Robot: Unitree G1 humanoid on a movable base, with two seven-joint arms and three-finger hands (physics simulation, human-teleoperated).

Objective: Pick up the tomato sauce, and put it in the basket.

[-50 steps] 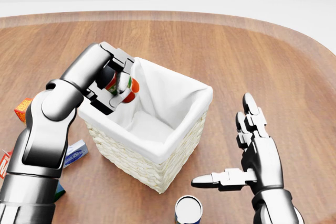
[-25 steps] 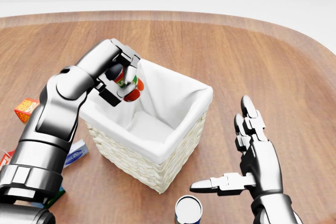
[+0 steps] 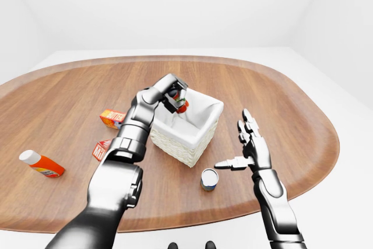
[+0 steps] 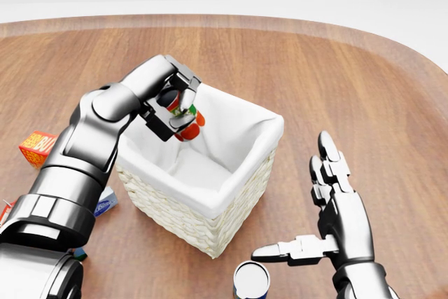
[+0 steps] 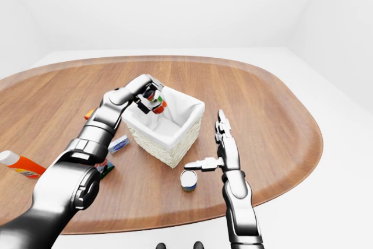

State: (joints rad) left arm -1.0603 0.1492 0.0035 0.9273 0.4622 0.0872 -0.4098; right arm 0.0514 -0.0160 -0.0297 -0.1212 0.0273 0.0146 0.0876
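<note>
The tomato sauce (image 4: 187, 122) is a small red can with a green and white label. My left hand (image 4: 175, 106) is shut on it and holds it above the upper-left part of the basket's opening. The basket (image 4: 241, 190) is pale wicker with a white cloth lining, standing at the centre of the head view. My right hand (image 4: 318, 215) hovers open to the right of the basket, fingers spread, thumb pointing left, holding nothing.
A blue-and-white can (image 4: 251, 281) stands upright just below the basket. Left of the basket lie an orange box (image 4: 36, 146), a blue-and-white packet (image 4: 103, 204) and a red carton (image 3: 102, 148). An orange bottle with a white cap (image 3: 41, 164) lies far left on the wooden table (image 4: 350, 89).
My left hand has carried the tomato sauce to the right, from the basket's left rim to over its opening. The right hand has sunk slightly lower in the head view.
</note>
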